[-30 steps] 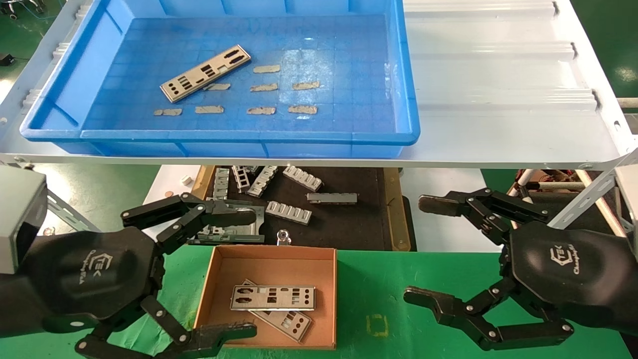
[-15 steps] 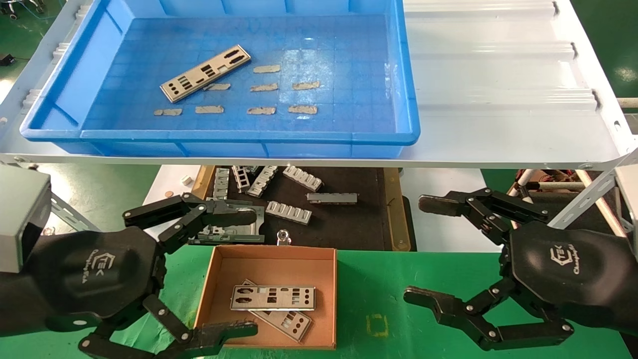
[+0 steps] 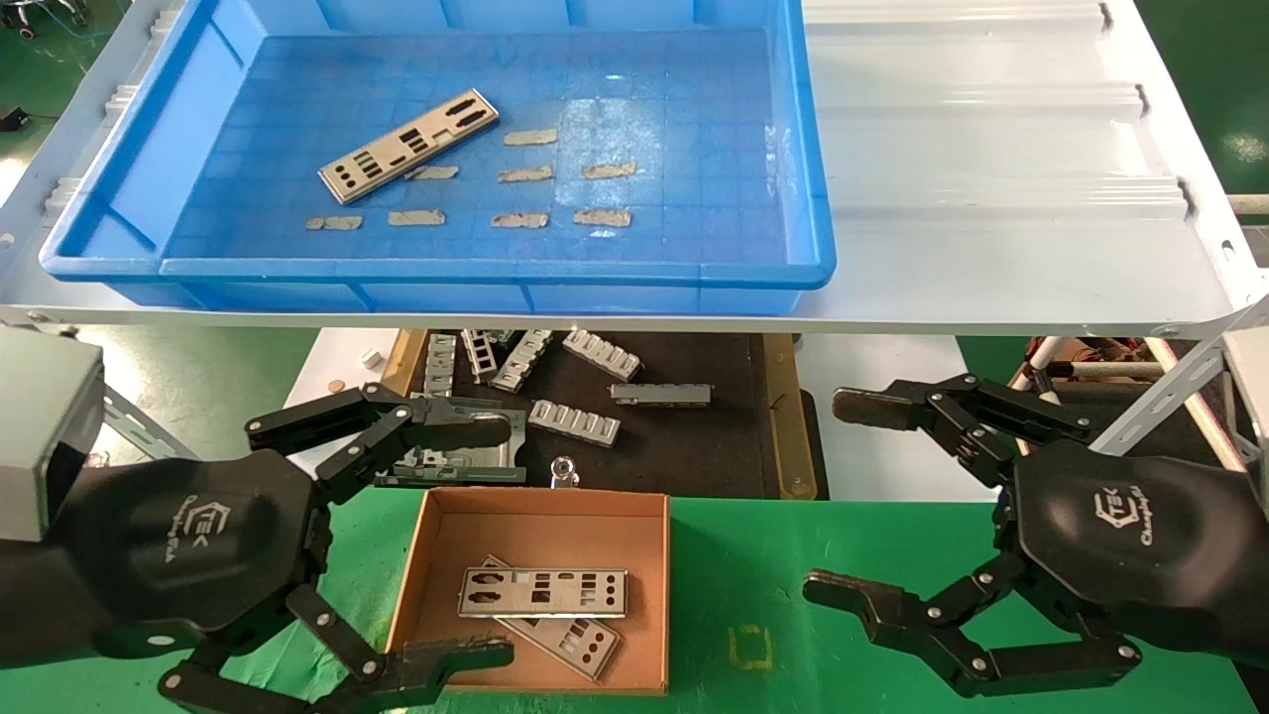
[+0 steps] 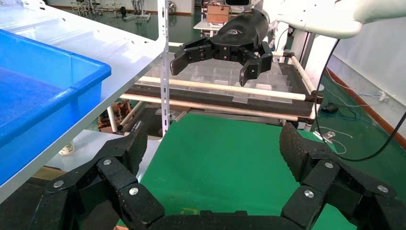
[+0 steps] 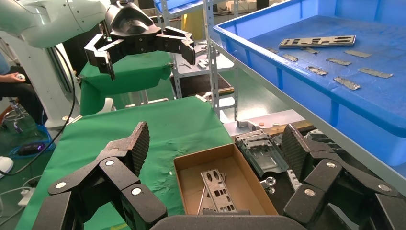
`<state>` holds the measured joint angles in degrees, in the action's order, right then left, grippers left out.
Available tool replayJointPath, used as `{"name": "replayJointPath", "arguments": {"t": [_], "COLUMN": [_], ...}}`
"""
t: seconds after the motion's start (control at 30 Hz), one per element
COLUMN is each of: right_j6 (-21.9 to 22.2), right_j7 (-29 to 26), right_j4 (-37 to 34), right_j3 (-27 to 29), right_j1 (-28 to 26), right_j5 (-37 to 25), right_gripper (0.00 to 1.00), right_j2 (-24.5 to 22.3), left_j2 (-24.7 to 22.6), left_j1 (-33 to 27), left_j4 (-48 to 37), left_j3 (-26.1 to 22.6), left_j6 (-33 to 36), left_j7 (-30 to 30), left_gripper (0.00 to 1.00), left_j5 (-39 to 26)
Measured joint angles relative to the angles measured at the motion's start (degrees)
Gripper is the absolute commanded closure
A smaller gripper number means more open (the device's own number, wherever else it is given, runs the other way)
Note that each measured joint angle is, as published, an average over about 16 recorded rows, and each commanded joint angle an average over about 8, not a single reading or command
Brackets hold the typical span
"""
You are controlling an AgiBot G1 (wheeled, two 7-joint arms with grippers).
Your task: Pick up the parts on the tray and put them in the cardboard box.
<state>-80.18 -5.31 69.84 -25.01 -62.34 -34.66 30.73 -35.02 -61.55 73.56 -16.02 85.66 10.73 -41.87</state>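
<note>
One silver part (image 3: 408, 146) lies slanted on the floor of the blue tray (image 3: 436, 270), up on the white shelf. It also shows in the right wrist view as the part (image 5: 317, 41) in the tray (image 5: 335, 112). The cardboard box (image 3: 540, 516) sits on the green table, and two parts (image 3: 542, 592) lie crossed inside it. My left gripper (image 3: 496, 542) hovers open at the box's left side, holding nothing. Well to the right of the box, my right gripper (image 3: 831, 496) hangs open and empty. Its wrist view looks down on the box (image 5: 191, 179).
Several grey tape strips (image 3: 525, 174) lie on the tray floor. Under the shelf, a black mat (image 3: 684, 446) holds grey ribbed brackets (image 3: 575, 421) and a metal frame (image 3: 466, 461). The shelf edge (image 3: 892, 317) overhangs behind both grippers. Green table (image 3: 783, 585) spreads right of the box.
My left hand has drifted very slightly. Nothing else has moved.
</note>
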Motion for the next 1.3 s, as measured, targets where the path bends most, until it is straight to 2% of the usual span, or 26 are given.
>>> {"name": "replayJointPath", "arguments": {"t": [1.3], "right_j6": [0.0], "right_j7": [0.0], "right_j4": [0.0], "right_j3": [0.0], "right_j1": [0.0], "right_j5": [0.0], "right_gripper": [0.0], "right_j2": [0.0], "left_j2": [-0.02], "left_j1": [-0.03], "left_j4": [-0.04], "left_j3": [-0.05], "left_j6": [-0.02], "left_j7": [-0.02], "left_gripper": [0.0], "left_j5": [-0.03]}}
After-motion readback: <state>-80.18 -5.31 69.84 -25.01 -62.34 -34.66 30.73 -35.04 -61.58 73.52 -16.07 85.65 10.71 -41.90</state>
